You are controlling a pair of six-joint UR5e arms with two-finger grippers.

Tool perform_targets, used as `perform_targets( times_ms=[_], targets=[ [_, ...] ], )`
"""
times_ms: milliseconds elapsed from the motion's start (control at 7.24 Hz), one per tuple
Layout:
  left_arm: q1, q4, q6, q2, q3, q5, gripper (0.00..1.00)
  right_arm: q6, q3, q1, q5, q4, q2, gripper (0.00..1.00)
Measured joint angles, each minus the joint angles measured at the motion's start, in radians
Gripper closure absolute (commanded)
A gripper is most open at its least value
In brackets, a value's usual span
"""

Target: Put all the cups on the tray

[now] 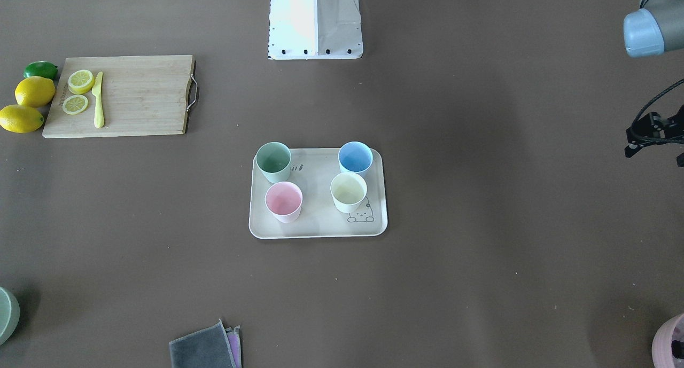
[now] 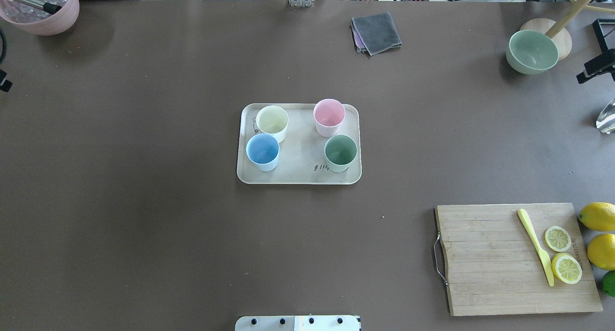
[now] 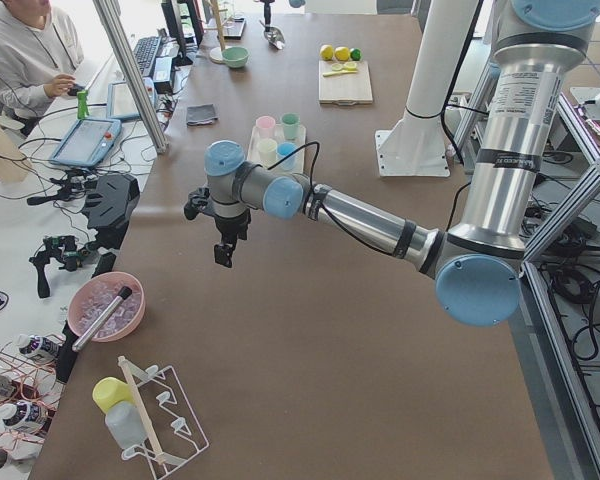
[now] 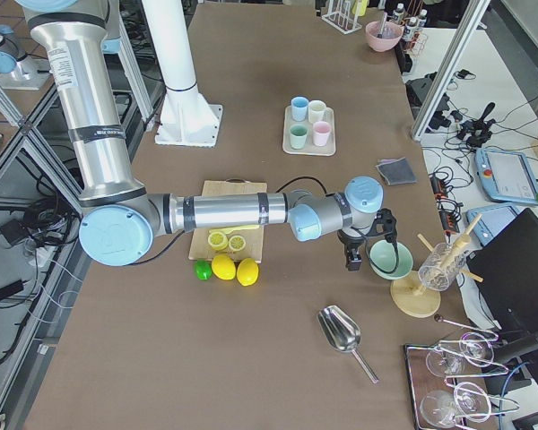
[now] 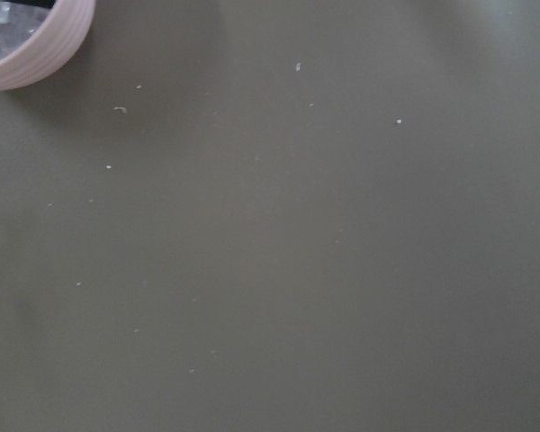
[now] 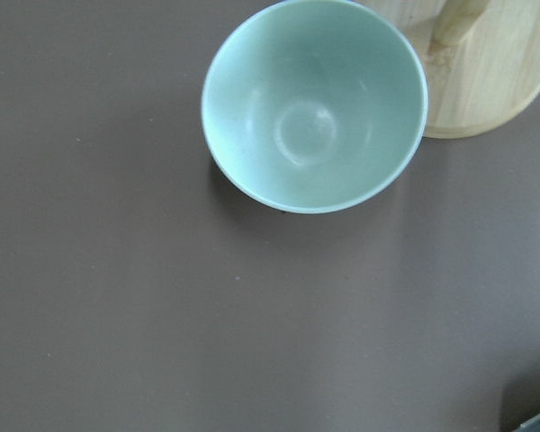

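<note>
The cream tray (image 1: 318, 221) lies mid-table and also shows in the overhead view (image 2: 300, 143). Four cups stand upright on it: green (image 1: 273, 161), blue (image 1: 355, 157), pink (image 1: 284, 201) and pale yellow (image 1: 348, 192). My left gripper (image 1: 654, 150) hangs far off at the table's end by the pink bowl, its two black fingertips apart, nothing between them. My right gripper (image 2: 596, 67) hovers at the opposite end beside the green bowl, cut by the frame edge, and it is open. Neither wrist view shows fingers or cups.
A wooden cutting board (image 2: 514, 259) holds a yellow knife (image 2: 535, 247) and lemon slices, with lemons (image 2: 598, 215) and a lime beside it. A green bowl (image 2: 532, 51) and wooden stand, a pink bowl (image 2: 41, 6), a grey cloth (image 2: 377, 32) and a metal scoop (image 4: 341, 331) sit around the edges.
</note>
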Motion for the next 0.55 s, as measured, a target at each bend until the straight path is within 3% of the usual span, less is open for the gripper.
perform_targets(
  times_ms=[553],
  targets=[
    [-0.083,-0.011,0.02,0.1,0.022,-0.035,0.02,-0.045,0.021,0.042,0.012,-0.014,-0.045,0.0]
  ],
)
